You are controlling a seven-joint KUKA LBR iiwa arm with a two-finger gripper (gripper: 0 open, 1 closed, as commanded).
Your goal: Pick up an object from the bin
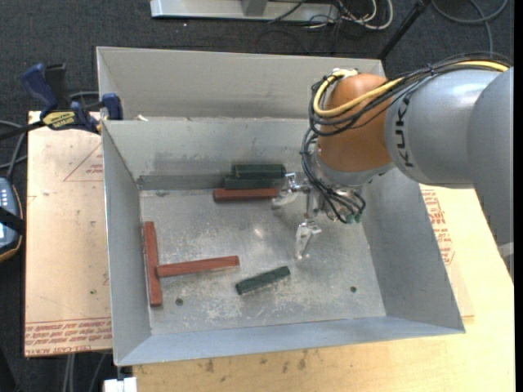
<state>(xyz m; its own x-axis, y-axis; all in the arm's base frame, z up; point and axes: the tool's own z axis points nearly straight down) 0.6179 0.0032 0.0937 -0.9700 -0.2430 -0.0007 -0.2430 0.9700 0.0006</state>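
Observation:
My gripper (pixel 296 219) hangs over the bin floor right of centre, open, with nothing between its fingers. One fingertip (pixel 285 198) is close to the right end of a red-brown bar (pixel 245 193) that lies along the back. A dark green block (pixel 258 171) rests just behind that bar. The other fingertip (pixel 306 238) points down toward the floor, a little above and right of a second dark green block (pixel 262 280) that lies slanted near the front.
At the left, two more red-brown bars form a T: one upright along the left wall (pixel 151 263), one lying across toward the middle (pixel 198 266). The arm and its orange cover reach in from the right over the bin's back right part.

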